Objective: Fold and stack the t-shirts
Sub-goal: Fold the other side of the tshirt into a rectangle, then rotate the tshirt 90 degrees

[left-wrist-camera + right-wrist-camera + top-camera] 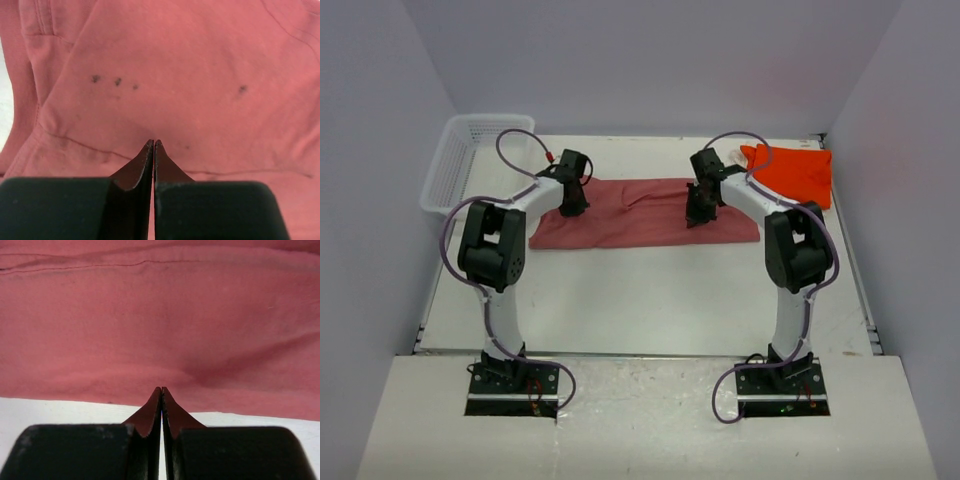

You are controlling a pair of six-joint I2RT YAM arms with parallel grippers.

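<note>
The dusty rose-red t-shirt (640,212) lies as a long folded band across the far middle of the table. It fills most of the left wrist view (200,65) and the right wrist view (160,315). My left gripper (570,205) is down on its left part, jaws together, with the tips (153,142) over the cloth, which lies flat there. My right gripper (700,214) is down on its right part, shut, with the tips (161,389) over cloth just inside the near edge. The bright orange t-shirt (790,172) lies folded at the far right. I see no white t-shirt clearly.
A white plastic mesh basket (455,165) stands at the far left corner. Bare white table (640,300) stretches between the shirt and the arm bases. Walls close in at the back and on both sides.
</note>
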